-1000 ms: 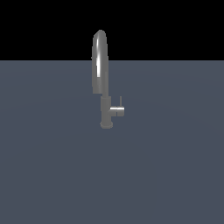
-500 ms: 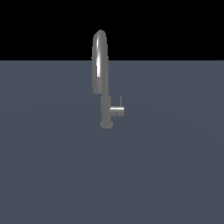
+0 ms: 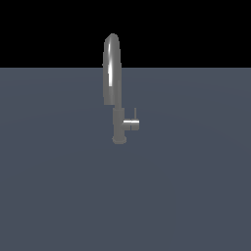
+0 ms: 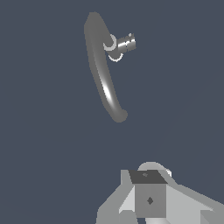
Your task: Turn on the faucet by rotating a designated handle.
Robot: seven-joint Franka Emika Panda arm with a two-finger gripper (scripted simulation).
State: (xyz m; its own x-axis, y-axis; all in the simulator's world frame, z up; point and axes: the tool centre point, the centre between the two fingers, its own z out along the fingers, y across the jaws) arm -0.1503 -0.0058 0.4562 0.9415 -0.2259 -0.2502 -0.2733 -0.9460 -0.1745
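The faucet (image 3: 113, 88) is a tall grey metal tap with an arched spout on a slim post, standing on the dark flat surface in the exterior view. The handle (image 3: 131, 123) is a short stub with a thin rod, sticking out from the post toward the exterior view's right. The wrist view looks down on the faucet (image 4: 103, 74) and the handle (image 4: 125, 43). Only part of my gripper (image 4: 148, 186) shows at that picture's edge, well apart from the spout's tip, touching nothing. How its jaws stand is unclear. The arm is out of the exterior view.
A plain dark blue-grey surface (image 3: 196, 186) spreads all around the faucet, under a black background. No other object shows in either view.
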